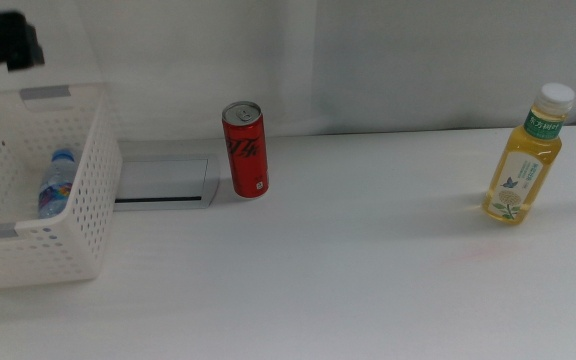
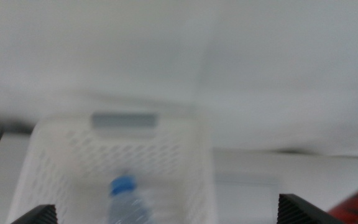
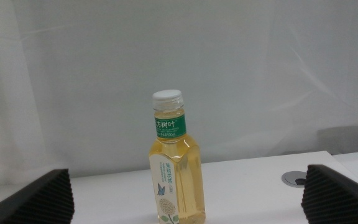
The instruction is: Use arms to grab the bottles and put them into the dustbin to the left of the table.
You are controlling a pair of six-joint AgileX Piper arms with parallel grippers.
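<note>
The small clear water bottle (image 1: pixel 54 184) with a blue cap lies inside the white dustbin (image 1: pixel 93 200) at the table's left; the left wrist view, blurred, shows that bottle (image 2: pixel 127 199) in the dustbin (image 2: pixel 48 162) from above. My left gripper (image 1: pixel 3 42) hovers high over the dustbin's far side, open and empty (image 2: pixel 169 214). A slim red can (image 1: pixel 245 150) stands upright beside the grey plate. The yellow tea bottle (image 1: pixel 524 160) stands upright at the far right. My right gripper (image 3: pixel 185 186) is open, facing the tea bottle (image 3: pixel 174 180) and apart from it; the middle view does not show this gripper.
A grey rectangular plate (image 1: pixel 163 180) is set into the white table (image 1: pixel 348 260) between dustbin and can. A round grommet hole (image 3: pixel 296 178) sits in the tabletop beyond the tea bottle. White curtain backs the table.
</note>
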